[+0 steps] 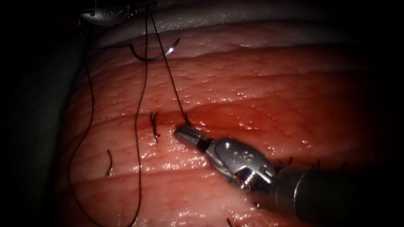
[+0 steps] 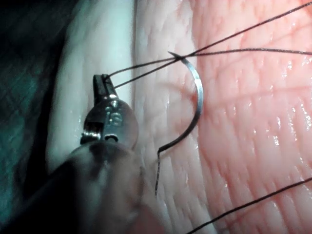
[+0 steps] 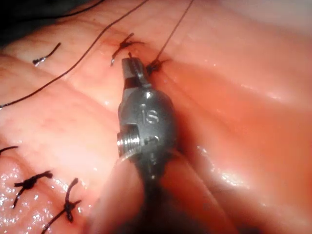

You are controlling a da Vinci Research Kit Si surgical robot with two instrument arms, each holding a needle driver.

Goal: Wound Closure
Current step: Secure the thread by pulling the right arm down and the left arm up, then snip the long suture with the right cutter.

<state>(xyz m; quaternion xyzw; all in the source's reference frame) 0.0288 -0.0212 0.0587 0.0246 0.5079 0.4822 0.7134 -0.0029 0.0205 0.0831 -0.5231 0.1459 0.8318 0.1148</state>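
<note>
At the far edge of the tissue, my left tool is shut on the thread. The thread runs taut from its jaws down to a stitch at the left end of the cut. The left wrist view shows those jaws pinching two strands. The curved needle lies loose on the tissue near the left tool, held by neither tool, also seen as the needle. My right tool has its jaws closed right beside that stitch, apparently on the thread's short end.
A finished stitch sits just left of the right tool, and a cut thread end lies further left. A long slack loop of thread trails down the tissue. More knots lie along the right shaft. Red fluid pools in the cut.
</note>
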